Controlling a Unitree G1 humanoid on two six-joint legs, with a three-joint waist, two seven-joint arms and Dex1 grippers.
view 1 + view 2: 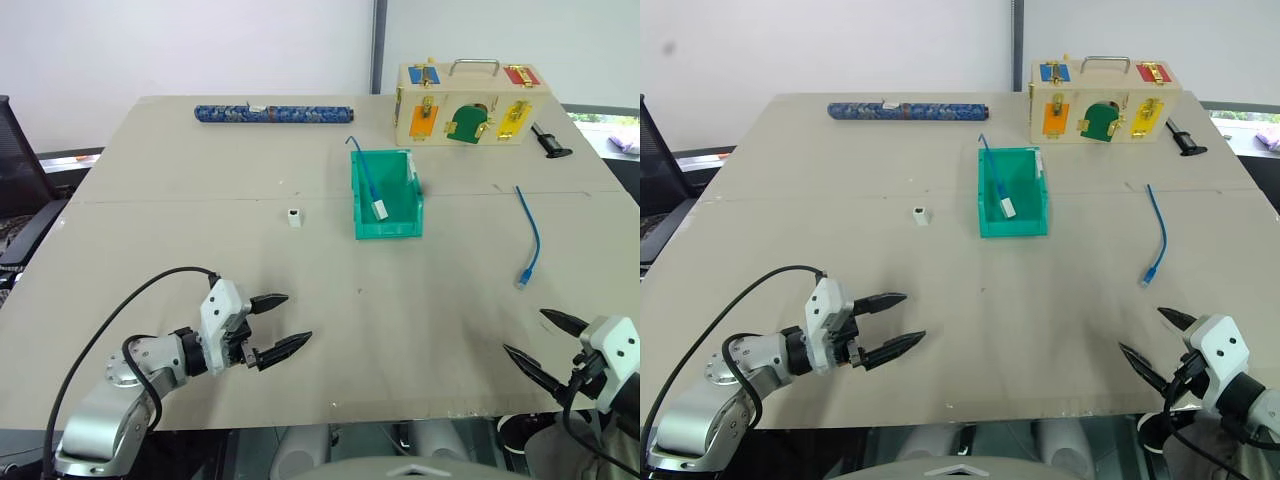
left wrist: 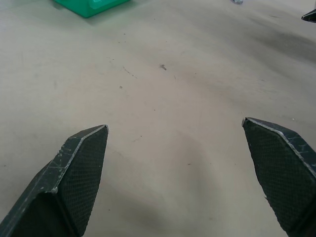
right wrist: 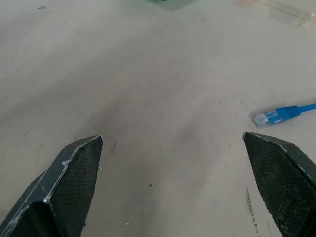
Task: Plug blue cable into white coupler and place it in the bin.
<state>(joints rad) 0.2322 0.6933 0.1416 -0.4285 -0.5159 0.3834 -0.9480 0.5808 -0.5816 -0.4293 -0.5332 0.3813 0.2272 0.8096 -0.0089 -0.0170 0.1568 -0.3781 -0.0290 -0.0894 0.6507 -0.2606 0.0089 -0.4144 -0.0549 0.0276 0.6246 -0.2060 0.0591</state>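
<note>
No legible text — perhaps too small.

Open table [image 1: 300, 330] between grippers; bin [image 1: 386, 200] mid-table

- Tabletop [image 1: 200, 250]: pale beige, with a seam running across it.
- Wooden box [image 1: 470, 103]: stands at the far right edge, with a metal handle on top and blue, orange, green, yellow and red latch panels.
- Blue patterned roll [image 1: 272, 114]: lies flat near the far edge, left of the box.
- Small black tool [image 1: 549, 143]: lies just right of the box.
- Second blue cable [image 1: 367, 180]: its white block rests inside the green container.
</note>
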